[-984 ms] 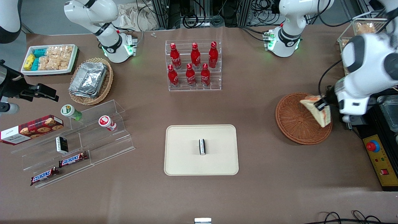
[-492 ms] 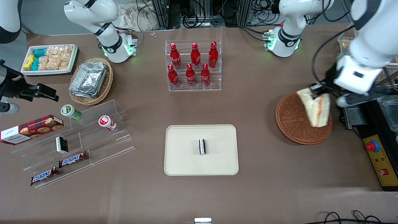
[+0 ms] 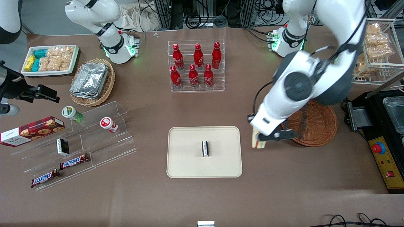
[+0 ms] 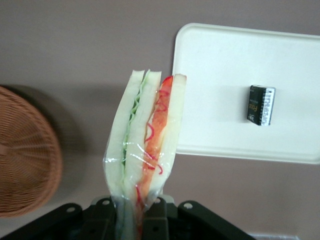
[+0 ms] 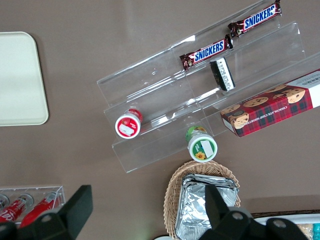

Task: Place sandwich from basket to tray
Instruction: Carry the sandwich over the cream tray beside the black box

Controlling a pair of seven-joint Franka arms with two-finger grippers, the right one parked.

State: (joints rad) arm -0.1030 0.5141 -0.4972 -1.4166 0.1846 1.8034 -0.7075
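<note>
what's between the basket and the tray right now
The left arm's pincer, shut on the wrapped sandwich, hangs over the bare brown tabletop between the round wicker basket and the beige tray, as the front view shows.

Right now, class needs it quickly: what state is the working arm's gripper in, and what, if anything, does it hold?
Gripper: shut on the sandwich, carried above the table between basket and tray.
</note>
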